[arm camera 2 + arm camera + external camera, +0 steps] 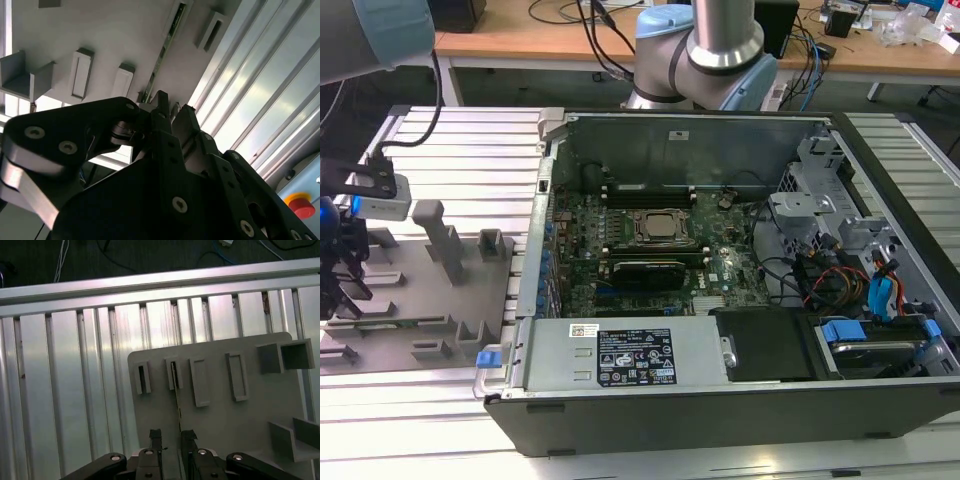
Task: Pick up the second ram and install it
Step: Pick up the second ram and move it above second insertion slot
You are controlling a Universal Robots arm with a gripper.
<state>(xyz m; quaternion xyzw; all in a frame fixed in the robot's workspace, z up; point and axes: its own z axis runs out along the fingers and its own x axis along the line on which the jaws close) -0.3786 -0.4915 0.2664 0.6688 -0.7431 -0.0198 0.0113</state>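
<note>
Claw gapes above grey plastic tray; thin green circuit-board stick stands on edge there, long axis running straight toward it.

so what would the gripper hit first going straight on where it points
Probably the second ram, on edge in the grey tray, in line with the open jaws of the gripper; depth is unclear.

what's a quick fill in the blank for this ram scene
1. The ram sits in a ___ tray.
2. The gripper, ___, straddles the ram.
3. The tray lies on the exterior view's ___ of the case.
Missing: grey; open; left.
</note>
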